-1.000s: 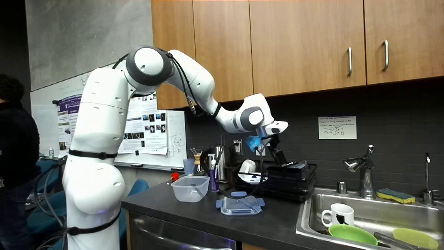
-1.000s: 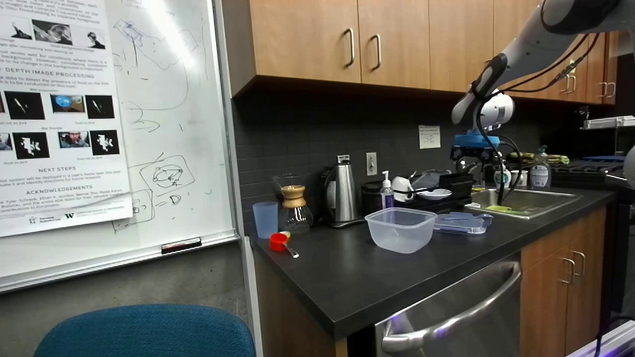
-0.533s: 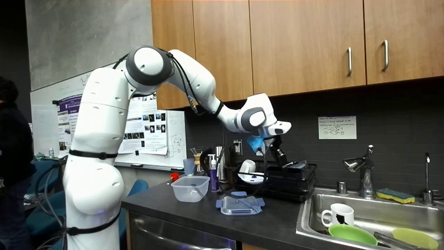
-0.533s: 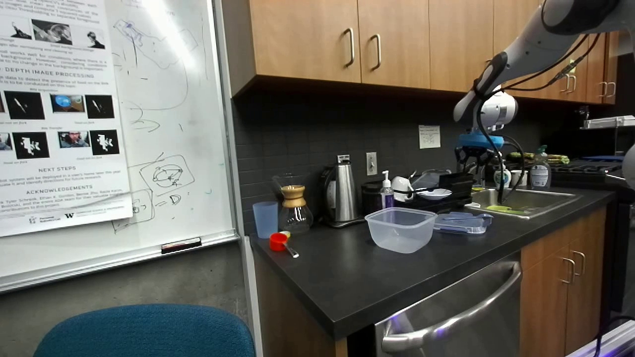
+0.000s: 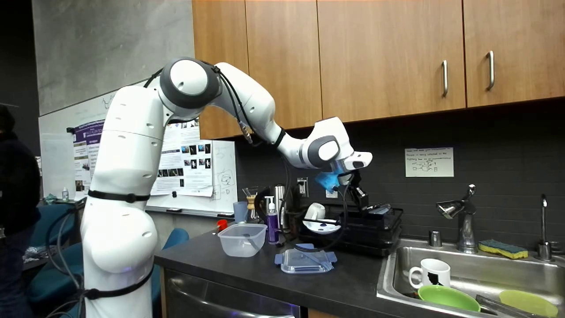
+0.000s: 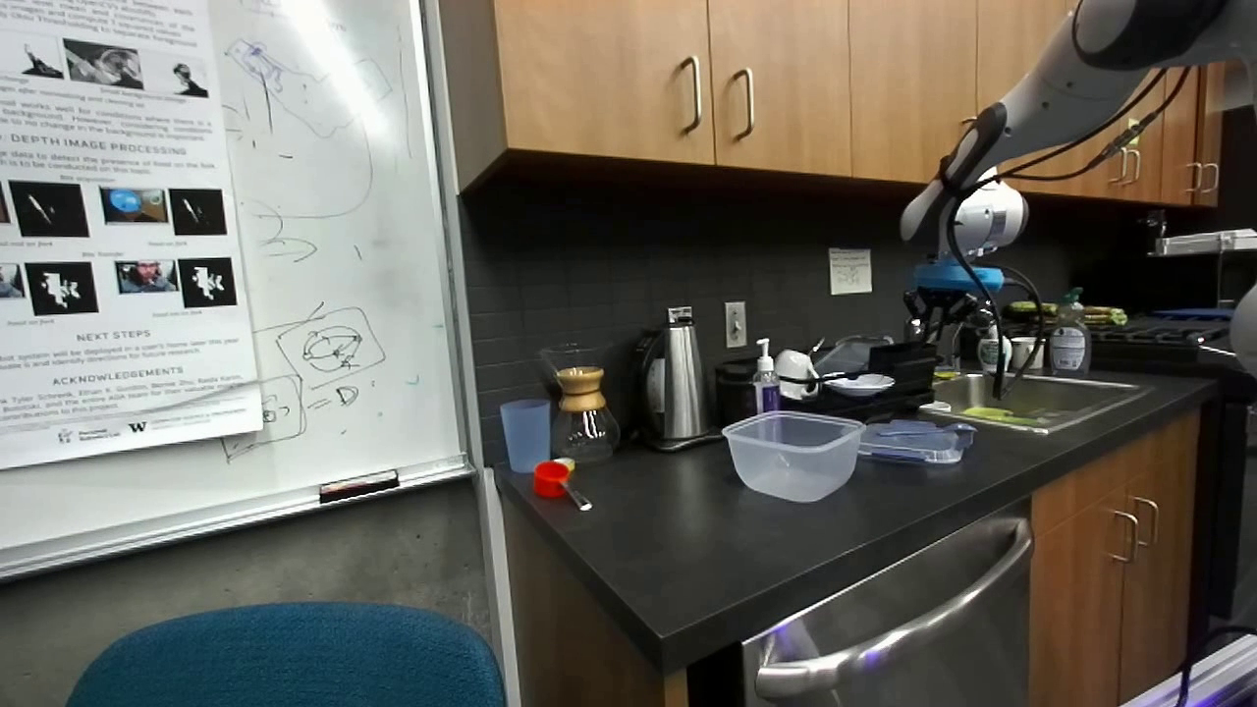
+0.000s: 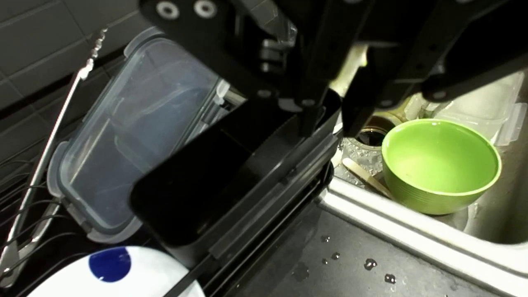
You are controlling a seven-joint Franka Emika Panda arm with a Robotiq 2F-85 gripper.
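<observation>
Above centre in the wrist frame, the hand [image 7: 330, 128] appears to straddle the upper-right end of a black utensil caddy [image 7: 231, 181]; I cannot tell whether it pinches the wall. The caddy looks like light, stiff, smooth plastic, best held by a thin upper edge; its inside is too dark to read. A clear latched food container [image 7: 140, 123] sits at left, a blue-spotted plate [image 7: 152, 274] lower left. At right, the sink [image 7: 412, 225] holds a lime-green bowl [image 7: 441, 165].
</observation>
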